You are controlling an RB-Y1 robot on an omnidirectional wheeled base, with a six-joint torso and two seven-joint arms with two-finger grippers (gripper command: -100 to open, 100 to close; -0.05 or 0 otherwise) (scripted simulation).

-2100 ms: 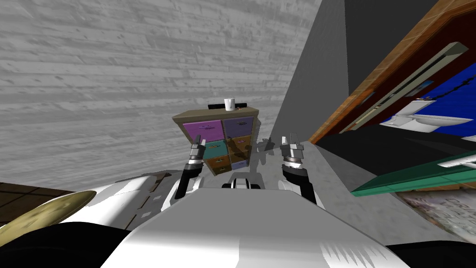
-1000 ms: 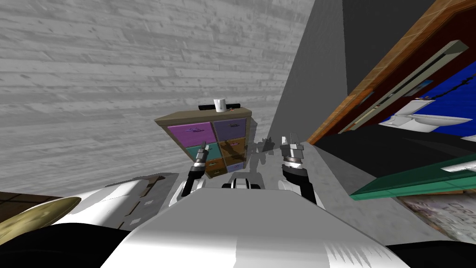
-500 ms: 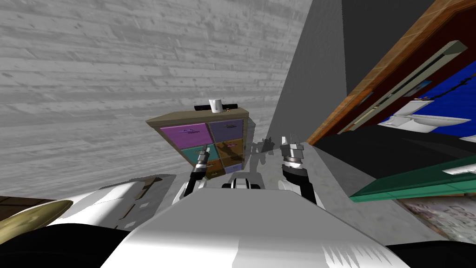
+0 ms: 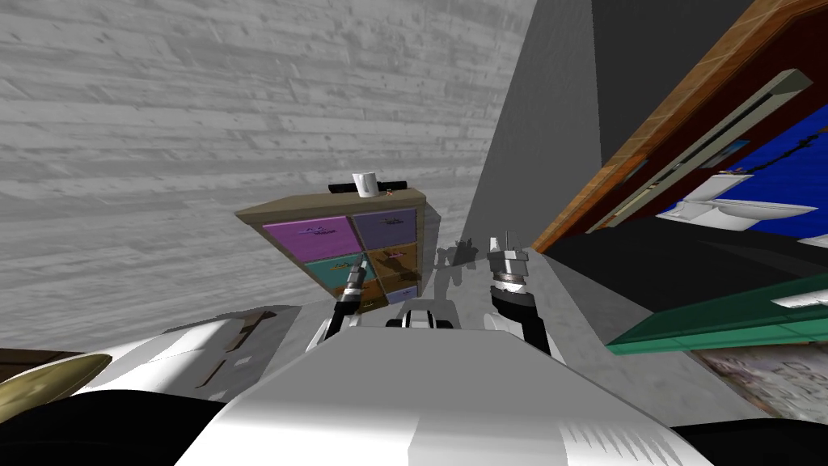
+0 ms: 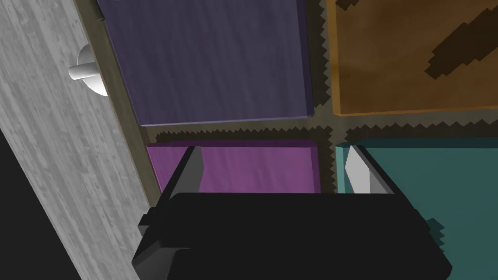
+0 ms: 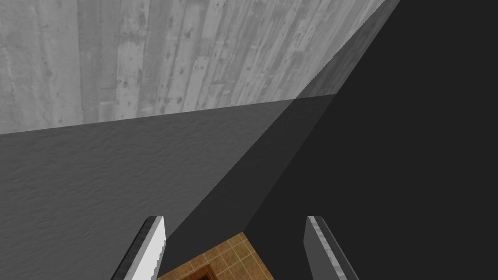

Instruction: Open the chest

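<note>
No text, label, brand, number or sign is legible. In the head view, a pale printed sheet (image 4: 764,368) lies just below a green slab (image 4: 711,321). The sheet carries faint grey marks that resemble letters, but they are too blurred to read.
</note>
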